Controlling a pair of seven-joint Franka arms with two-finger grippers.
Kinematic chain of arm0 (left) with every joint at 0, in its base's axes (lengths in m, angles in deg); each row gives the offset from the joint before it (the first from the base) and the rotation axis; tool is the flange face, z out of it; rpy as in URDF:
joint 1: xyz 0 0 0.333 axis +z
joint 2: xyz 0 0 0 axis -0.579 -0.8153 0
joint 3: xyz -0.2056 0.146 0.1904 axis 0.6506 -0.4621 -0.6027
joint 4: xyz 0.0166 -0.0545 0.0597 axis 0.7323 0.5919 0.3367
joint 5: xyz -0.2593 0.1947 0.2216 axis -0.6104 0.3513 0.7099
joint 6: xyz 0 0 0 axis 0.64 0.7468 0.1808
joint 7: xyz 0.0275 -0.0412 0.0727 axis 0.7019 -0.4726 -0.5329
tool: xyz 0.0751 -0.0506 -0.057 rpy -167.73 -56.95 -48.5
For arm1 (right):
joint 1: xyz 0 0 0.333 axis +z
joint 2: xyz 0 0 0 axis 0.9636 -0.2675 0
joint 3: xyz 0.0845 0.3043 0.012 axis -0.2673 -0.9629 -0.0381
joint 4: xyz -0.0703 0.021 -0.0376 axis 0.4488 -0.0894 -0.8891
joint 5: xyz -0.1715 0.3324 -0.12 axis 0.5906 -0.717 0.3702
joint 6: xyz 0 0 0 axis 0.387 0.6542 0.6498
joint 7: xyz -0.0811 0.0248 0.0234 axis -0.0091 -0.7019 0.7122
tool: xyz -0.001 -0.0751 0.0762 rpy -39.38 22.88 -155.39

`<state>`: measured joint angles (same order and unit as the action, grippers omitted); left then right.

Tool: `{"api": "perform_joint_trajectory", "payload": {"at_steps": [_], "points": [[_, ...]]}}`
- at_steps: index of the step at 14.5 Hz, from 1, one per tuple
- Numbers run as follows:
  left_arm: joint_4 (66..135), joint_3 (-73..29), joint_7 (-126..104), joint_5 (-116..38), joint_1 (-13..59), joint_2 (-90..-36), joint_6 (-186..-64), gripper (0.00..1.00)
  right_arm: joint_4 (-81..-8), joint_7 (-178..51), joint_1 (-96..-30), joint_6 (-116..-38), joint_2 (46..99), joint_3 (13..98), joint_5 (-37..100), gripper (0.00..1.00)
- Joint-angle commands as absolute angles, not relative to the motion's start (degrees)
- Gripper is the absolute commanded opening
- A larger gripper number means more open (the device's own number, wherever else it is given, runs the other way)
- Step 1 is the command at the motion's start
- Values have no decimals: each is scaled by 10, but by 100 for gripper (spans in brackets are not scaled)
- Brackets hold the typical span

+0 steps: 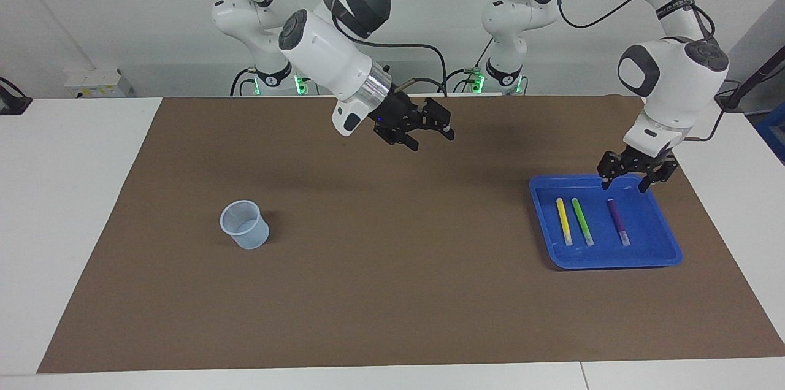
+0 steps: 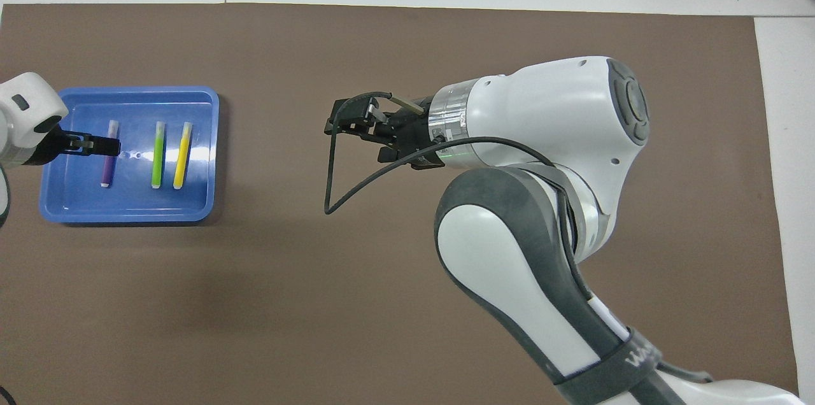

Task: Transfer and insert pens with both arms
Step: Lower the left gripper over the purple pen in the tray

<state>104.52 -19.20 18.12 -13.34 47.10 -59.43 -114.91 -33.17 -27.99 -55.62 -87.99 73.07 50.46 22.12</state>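
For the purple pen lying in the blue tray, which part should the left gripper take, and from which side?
Probably mid-barrel, from straight above. The short purple pen with the pale tip lies flat in the shallow blue plastic tray, apart from the bright green pen, so fingers fit on both long sides. The left gripper hangs open above the tray, level with the pen's middle.

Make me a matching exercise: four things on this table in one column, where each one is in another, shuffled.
1. purple pen
2. clear cup
3. left tool
4. right tool

A. over the mat's middle, waiting
B. over the tray
C. lying in the tray
D. on the mat, toward the right arm's end

1-C, 2-D, 3-B, 4-A
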Motion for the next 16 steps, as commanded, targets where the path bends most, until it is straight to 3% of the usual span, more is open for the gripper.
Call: {"api": "perform_joint_trajectory", "payload": {"at_steps": [1, 3, 4, 10, 14, 16], "points": [[1028, -191, 147, -136, 476, -647, -1154, 90, -328, -292, -558, -871, 728, 505, 229, 100], [987, -190, 147, -134, 487, -732, -1167, 90, -328, -299, -558, -871, 728, 505, 230, 100], [986, -190, 147, -135, 482, -746, -1184, 89, -328, -302, -559, -871, 728, 505, 230, 100], [945, -191, 147, -134, 490, -768, -1167, 87, -330, -303, -559, -869, 729, 505, 242, 100], [960, -189, 144, -142, 480, -764, -1133, 84, -333, -306, -558, -855, 731, 505, 268, 100], [924, -190, 145, -132, 488, -773, -1147, 84, -333, -310, -559, -853, 731, 505, 269, 100]]}}
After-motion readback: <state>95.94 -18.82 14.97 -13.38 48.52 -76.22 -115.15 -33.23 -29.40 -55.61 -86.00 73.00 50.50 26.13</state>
